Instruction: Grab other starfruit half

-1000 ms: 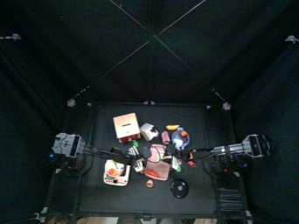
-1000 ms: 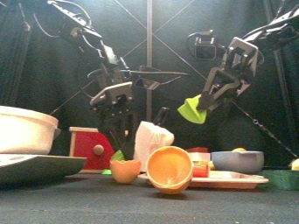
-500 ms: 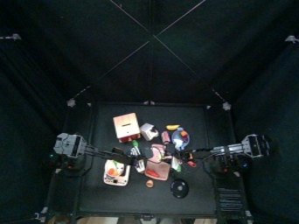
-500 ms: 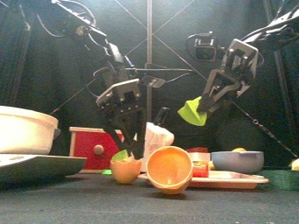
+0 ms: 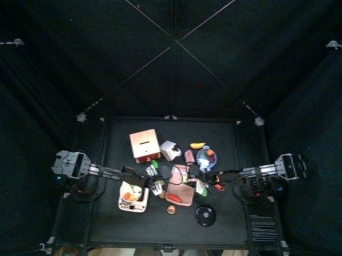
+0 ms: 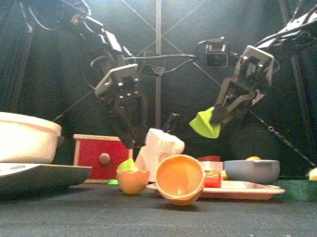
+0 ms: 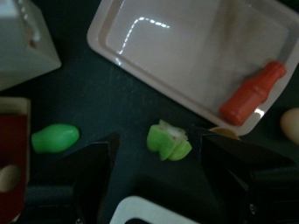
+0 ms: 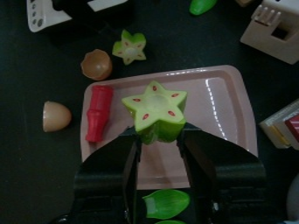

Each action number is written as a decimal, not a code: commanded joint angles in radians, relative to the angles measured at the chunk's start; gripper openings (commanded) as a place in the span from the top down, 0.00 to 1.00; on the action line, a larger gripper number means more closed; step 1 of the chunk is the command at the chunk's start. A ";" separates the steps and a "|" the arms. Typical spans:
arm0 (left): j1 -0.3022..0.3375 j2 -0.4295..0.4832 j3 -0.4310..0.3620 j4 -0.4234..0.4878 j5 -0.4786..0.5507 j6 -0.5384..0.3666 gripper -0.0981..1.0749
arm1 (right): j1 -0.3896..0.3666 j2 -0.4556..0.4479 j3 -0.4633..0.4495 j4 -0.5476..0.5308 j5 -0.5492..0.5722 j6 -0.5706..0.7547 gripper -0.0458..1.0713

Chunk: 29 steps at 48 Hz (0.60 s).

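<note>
One green starfruit half (image 8: 158,107) is clamped in my right gripper (image 8: 158,140), star-shaped cut face up, above the pink tray (image 8: 228,109). In the front view that right gripper (image 6: 223,106) hangs mid-air on the right with the piece (image 6: 205,122) under it. The other starfruit half (image 7: 170,141) lies on the dark table beside the tray (image 7: 198,44). My left gripper (image 7: 166,157) is open, straddling it from above without touching. From the front, this gripper (image 6: 124,111) hangs well above the half (image 6: 128,166).
A red sausage-like piece (image 7: 251,92) lies on the tray. Brown shell halves (image 8: 96,63) and green pieces (image 7: 55,137) lie nearby. A white carton (image 6: 158,150), red box (image 6: 96,155), orange cup (image 6: 180,178), blue bowl (image 6: 251,170) and a white pot (image 6: 25,137) crowd the front.
My left gripper has risen straight up from the starfruit half on the table and opened a little wider. The right gripper keeps its half and has barely moved.
</note>
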 commanded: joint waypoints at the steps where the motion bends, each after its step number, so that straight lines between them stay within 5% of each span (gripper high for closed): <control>1: -0.006 -0.046 0.011 0.005 0.012 0.003 0.10 | 0.003 -0.005 -0.020 0.008 -0.003 0.000 0.42; 14: -0.029 -0.034 0.066 0.005 0.000 0.035 0.10 | 0.005 0.020 -0.043 0.020 0.018 -0.003 0.42; 29: -0.075 0.015 0.055 0.109 -0.046 0.198 0.09 | 0.009 0.020 -0.043 0.020 0.035 -0.005 0.42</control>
